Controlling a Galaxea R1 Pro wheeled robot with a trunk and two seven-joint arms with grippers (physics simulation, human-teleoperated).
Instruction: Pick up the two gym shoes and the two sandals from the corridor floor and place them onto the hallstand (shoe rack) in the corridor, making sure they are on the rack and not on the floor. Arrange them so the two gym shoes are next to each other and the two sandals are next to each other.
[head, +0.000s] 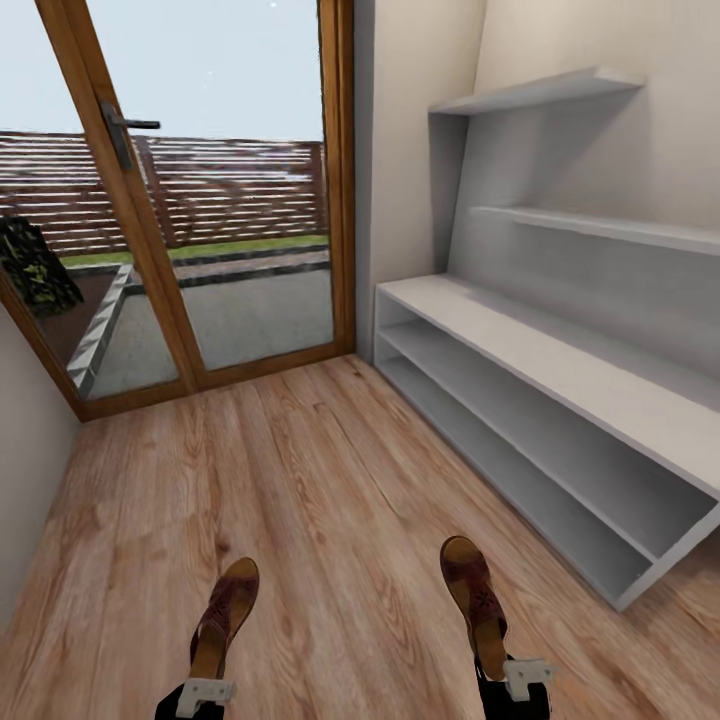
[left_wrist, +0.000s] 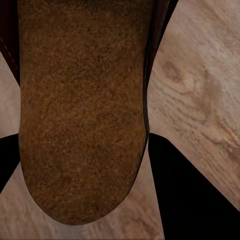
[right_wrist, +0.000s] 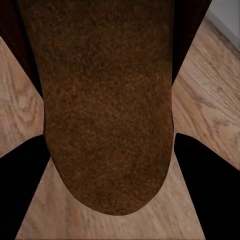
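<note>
Brown leather is showing low in the head view, where two sandals are sticking forward above the wood-plank floor (head: 320, 470). The left hand (head: 205, 692) is gripping the left sandal (head: 224, 617) by its heel end, and the right hand (head: 522, 677) is gripping the right sandal (head: 476, 602) the same way. Both sandals are being held well short of the white shoe rack (head: 540, 400), which is standing against the wall with both open shelves bare. Two white wall shelves (head: 560, 95) are hanging above the rack, and a wood-framed glass door (head: 200, 190) is standing beside the rack's far end.

In the left wrist view, the left sandal's tan footbed (left_wrist: 82, 110) is lying between the dark fingers (left_wrist: 190, 195), clamped, with plank floor behind it.

In the right wrist view, the right sandal's footbed (right_wrist: 107, 110) is sitting likewise between dark fingers (right_wrist: 210, 190), and a strip of the white rack (right_wrist: 227, 17) is showing beyond the sandal.
</note>
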